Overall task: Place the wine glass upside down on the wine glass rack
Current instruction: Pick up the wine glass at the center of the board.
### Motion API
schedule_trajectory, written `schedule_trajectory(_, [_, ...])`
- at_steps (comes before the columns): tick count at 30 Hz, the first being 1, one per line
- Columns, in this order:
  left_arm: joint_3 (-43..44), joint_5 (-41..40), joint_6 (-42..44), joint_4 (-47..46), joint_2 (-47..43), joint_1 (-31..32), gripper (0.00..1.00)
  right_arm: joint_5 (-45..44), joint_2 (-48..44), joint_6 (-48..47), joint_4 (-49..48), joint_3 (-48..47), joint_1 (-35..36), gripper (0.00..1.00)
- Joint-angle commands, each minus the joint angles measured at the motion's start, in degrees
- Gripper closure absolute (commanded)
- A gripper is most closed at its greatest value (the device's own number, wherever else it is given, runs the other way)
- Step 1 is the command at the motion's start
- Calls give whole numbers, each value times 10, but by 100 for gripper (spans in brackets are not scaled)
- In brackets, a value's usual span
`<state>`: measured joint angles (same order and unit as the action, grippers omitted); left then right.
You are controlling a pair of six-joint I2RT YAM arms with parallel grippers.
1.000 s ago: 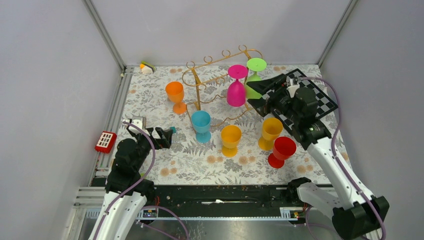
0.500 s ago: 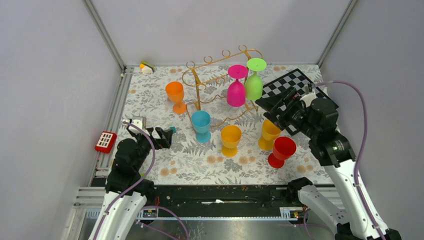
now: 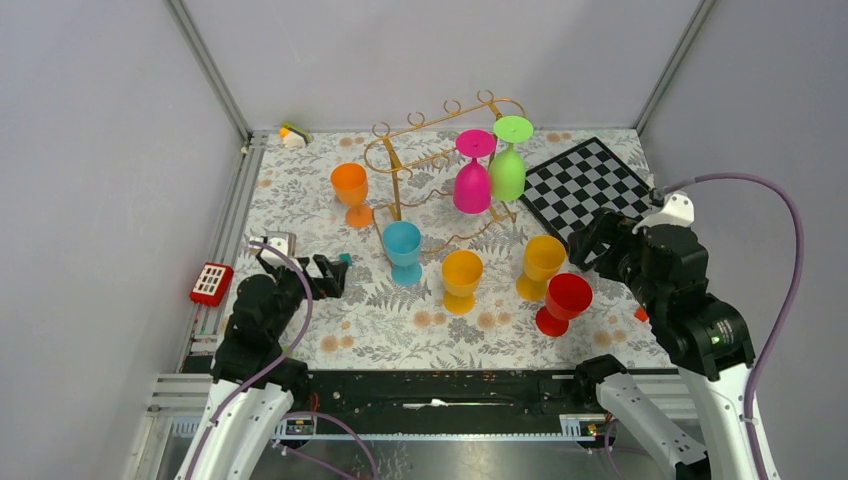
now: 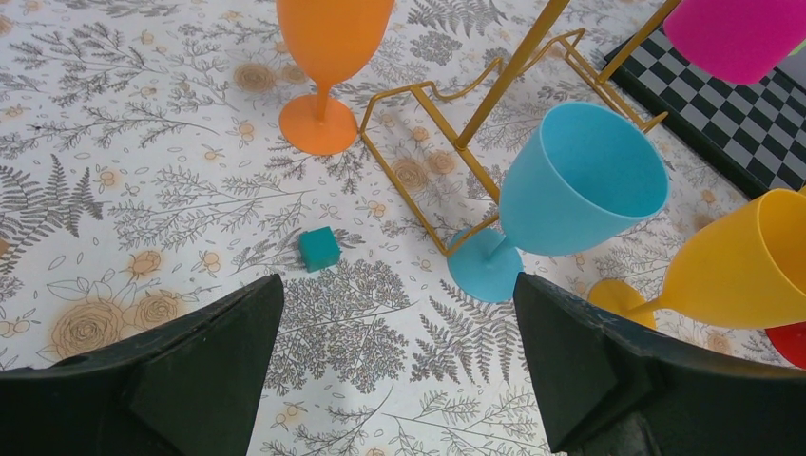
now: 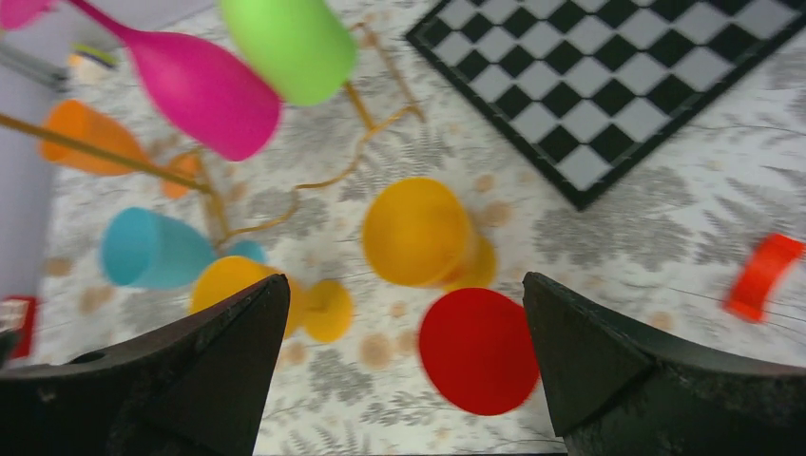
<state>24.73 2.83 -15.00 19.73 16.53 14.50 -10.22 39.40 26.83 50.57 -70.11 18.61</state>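
Hanging inverted on the rack [image 3: 394, 185]: pink glass [image 3: 472, 186], green glass [image 3: 508, 173].

The left arm [image 3: 255, 320] sits folded low at 7 o'clock in the top view. The left pincer [image 3: 332, 272] is spread wide, holding nothing, aimed toward 2 o'clock. The right arm [image 3: 700, 325] stands at 4 o'clock. The right pincer [image 3: 590, 245] gapes wide, holding nothing, pointing toward 10 o'clock.

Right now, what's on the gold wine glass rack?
On the rack, a pink glass and a green glass hang upside down, side by side at its right end. Their feet hide the rail beneath them.
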Motion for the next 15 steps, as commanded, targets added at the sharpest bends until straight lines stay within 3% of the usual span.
schedule_trajectory(1, [31,11,-12,-1,10,-1,1,-142,-29,-77,21,38,-2,0])
schedule_trajectory(10, [141,10,-96,116,82,-1,1,-102,-78,-72,0,81,-2,1])
schedule_trajectory(15, [195,90,-87,180,138,-1,1,-58,-65,-48,28,82,-2,0])
